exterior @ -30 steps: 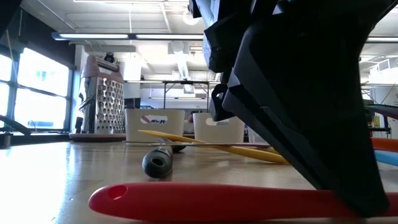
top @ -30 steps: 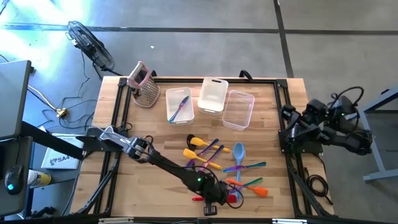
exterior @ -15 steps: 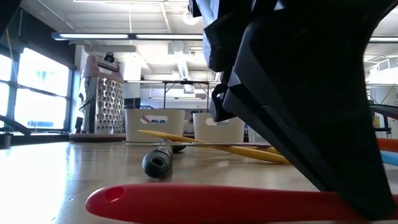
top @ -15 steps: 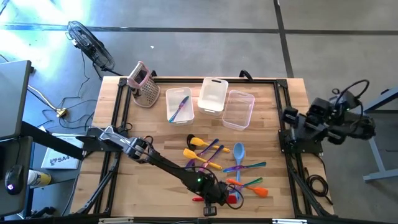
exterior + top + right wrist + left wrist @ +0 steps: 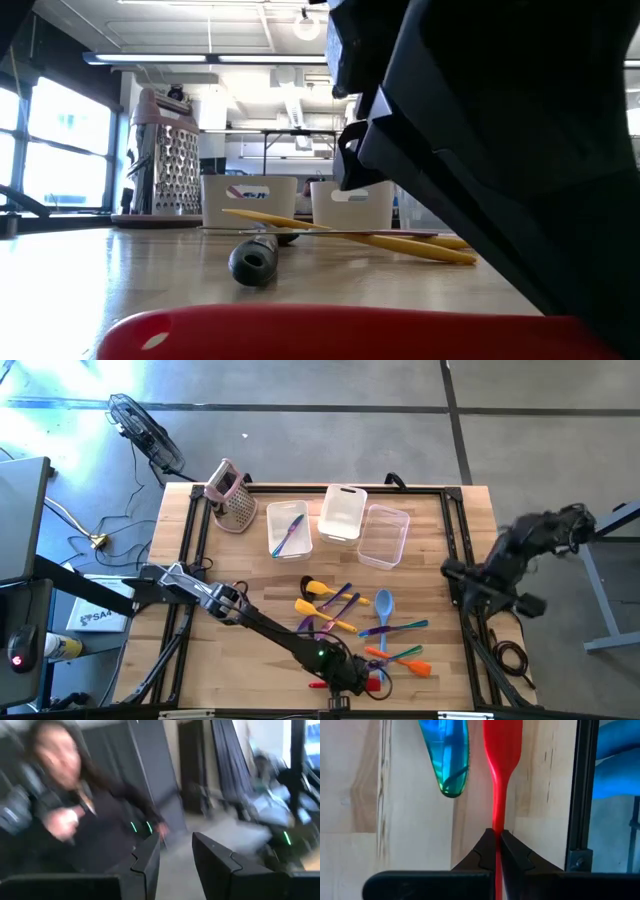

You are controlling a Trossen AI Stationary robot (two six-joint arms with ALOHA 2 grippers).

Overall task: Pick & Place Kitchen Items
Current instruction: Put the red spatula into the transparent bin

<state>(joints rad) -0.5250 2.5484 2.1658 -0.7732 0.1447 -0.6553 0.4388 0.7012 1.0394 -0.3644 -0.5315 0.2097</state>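
Wooden tabletop [image 5: 250, 550] fills the middle of the high view, with a metal grater [image 5: 232, 495] at upper left and three clear tubs [image 5: 343, 515] in a row along the top, the leftmost already holding one utensil. Lower centre lies the loose scatter of kitchen items [image 5: 350, 612]: yellow, purple, blue, green and orange pieces fanned out between the tubs and the bottom edge.

At the bottom centre, the left gripper [image 5: 352, 677] is clamped on the thin handle of the red spatula [image 5: 502, 755]; the left wrist view shows both fingers pinched tight against that handle, with a blue-green knife [image 5: 446, 755] just beside it. Compared with a second ago, the red spatula's end in the low view [image 5: 300, 335] has grown larger and slid toward the frame's lower left, and the arm's dark bulk sits a little higher, so the lift or drag has probably begun, though from this level angle it is hard to tell whether the blade is clear of the wood. That would put this item at the carry step, with a tub as the likely goal.

At the far right, the right gripper [image 5: 175, 852] has swung off the table edge, jaws parted with nothing between them, facing a blurred person in the room.
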